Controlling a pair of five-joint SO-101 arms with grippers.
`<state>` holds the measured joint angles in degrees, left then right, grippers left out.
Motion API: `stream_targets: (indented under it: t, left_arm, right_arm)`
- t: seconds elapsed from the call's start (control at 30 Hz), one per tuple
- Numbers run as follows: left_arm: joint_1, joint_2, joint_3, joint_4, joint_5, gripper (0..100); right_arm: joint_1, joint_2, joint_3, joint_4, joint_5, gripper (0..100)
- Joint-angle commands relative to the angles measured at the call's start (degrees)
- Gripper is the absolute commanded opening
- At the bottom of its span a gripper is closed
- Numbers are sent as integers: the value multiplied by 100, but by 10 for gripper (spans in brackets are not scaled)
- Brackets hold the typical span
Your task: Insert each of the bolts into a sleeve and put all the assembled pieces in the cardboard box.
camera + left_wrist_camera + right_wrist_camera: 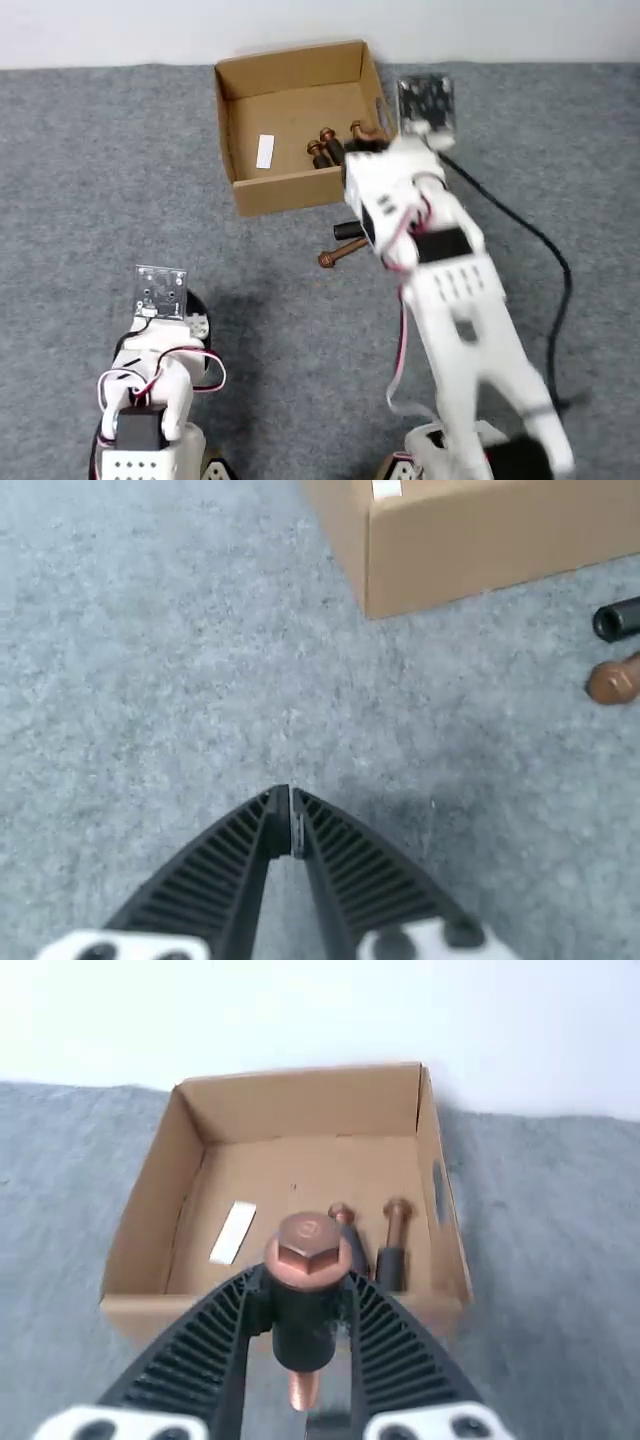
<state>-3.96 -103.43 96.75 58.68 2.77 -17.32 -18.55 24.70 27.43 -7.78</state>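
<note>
Now your right gripper (303,1290) clamps a sleeved bolt (307,1252) before the box (300,1110); left gripper (290,810) closed, empty; loose bolt (336,257) nearby.

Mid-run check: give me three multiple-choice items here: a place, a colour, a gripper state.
1. Where is the loose bolt? A) on the carpet outside the cardboard box, by the loose sleeve B) inside that box C) against the wall
2. The held piece in the right gripper has a bolt head of which colour? A) white B) copper C) blue
3. The left gripper is: A) wide open B) shut on a sleeve C) shut, empty
A: it lies on grey carpet. B: the hex head shows copper. C: its jaws meet on nothing.
</note>
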Motion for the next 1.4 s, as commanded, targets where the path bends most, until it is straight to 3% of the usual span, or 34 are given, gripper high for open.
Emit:
stream_targets:
  t: [0.0, 0.37, 0.53, 0.73, 1.07, 1.37]
  left_arm:
    - [-9, -44, -31, 26, -53, 6]
    - [-9, -26, -31, 70, -53, 6]
    - [-9, -26, -31, 70, -53, 6]
    - [-9, -26, -31, 70, -53, 6]
    - [-9, -26, -31, 79, -53, 6]
    - [-18, -26, -31, 79, -53, 6]
  right_arm:
    - [40, 1042, -1327, -497, -44, 8]
    - [40, 4198, -4079, -470, 105, 8]
    - [4, 4927, -4642, 224, 475, 27]
    - [-119, 5218, -4888, 1165, 484, 91]
    - [-154, 4892, -5073, 1464, 457, 91]
    - [-215, 3943, -5073, 3371, 457, 90]
